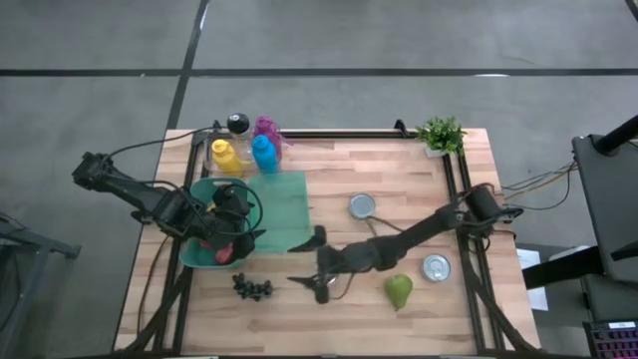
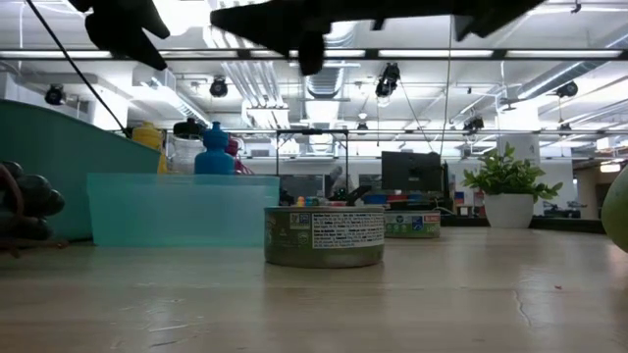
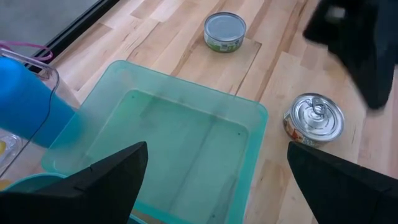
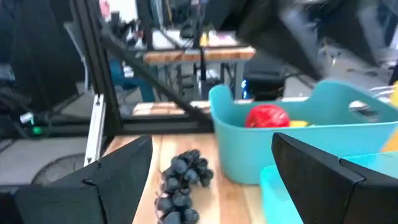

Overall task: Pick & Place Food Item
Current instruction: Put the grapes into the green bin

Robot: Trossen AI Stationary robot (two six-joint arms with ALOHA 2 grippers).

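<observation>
A bunch of dark grapes lies on the wooden table near its front edge. A green pear lies to its right. A teal bowl on the left holds a red apple. My right gripper hangs open above the table, just right of the grapes and pointing level toward them and the bowl. My left gripper stands open above the bowl's right rim, over a clear teal bin. Neither holds anything.
Three tin cans stand on the table, one behind my right arm, one beneath my right gripper and one right of the pear. Yellow, blue and purple bottles stand at the far left. A potted plant stands at the far right.
</observation>
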